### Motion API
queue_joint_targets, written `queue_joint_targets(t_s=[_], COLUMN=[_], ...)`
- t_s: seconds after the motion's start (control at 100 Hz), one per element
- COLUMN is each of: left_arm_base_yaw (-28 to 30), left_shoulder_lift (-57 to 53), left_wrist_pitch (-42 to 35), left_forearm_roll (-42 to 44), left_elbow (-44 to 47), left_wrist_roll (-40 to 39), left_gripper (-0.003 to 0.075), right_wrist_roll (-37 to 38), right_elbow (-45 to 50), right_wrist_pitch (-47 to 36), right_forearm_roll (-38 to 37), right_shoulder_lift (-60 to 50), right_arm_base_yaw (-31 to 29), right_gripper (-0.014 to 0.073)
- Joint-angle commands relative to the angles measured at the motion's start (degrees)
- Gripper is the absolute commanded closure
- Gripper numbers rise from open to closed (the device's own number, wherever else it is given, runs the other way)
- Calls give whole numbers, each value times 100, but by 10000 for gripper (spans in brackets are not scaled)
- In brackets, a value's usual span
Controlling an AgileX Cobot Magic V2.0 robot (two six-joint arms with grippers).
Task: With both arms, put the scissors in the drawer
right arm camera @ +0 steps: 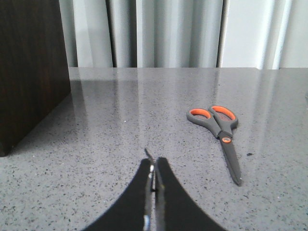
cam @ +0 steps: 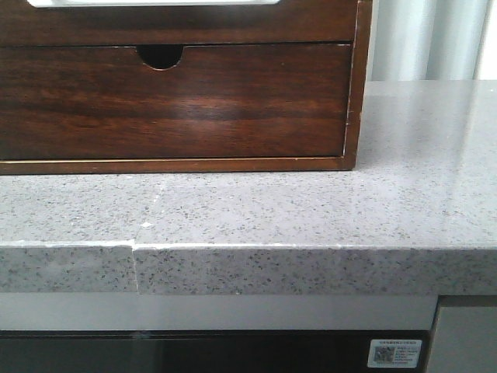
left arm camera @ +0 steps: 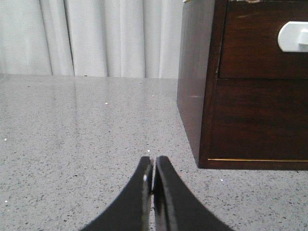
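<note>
On the grey speckled counter [cam: 311, 217] in the front view stands one dark wooden cabinet [cam: 353, 93]; its lower drawer with a half-moon notch [cam: 171, 101] is shut, and no arm shows. From the left wrist, the left gripper [left arm camera: 153, 180] hangs low over the counter, fingers pressed together, with the cabinet at two o'clock. From the right wrist, the right gripper [right arm camera: 153, 175] is likewise closed on nothing; one pair of scissors [right arm camera: 219, 134], grey with orange handle loops, lies flat at one o'clock.
</note>
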Motion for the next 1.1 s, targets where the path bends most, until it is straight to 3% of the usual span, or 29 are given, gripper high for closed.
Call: queue_joint_targets(t_s=[0.0, 0.54, 0.7, 1.09], left_arm_base_yaw=[-48, -48, -48, -48], left_shoulder_lift=[-176, -176, -176, 863], left_wrist_pitch=[-457, -749, -714, 1258], left_forearm_roll=[-39, -42, -284, -431], left_elbow=[206, 206, -164, -2582], left_wrist_roll=[-2, -2, -67, -67], left_gripper=[741, 741, 741, 741], right_wrist_roll=[-28, -28, -28, -28], right_elbow=[102, 102, -225, -2292], right_wrist_pitch=[-356, -382, -212, 1474], right_forearm_roll=[-150, -150, 118, 148], right_shoulder_lift=[-63, -63, -63, 321], right_arm_base_yaw=[-33, -33, -33, -33], right_gripper=[662, 662, 662, 662])
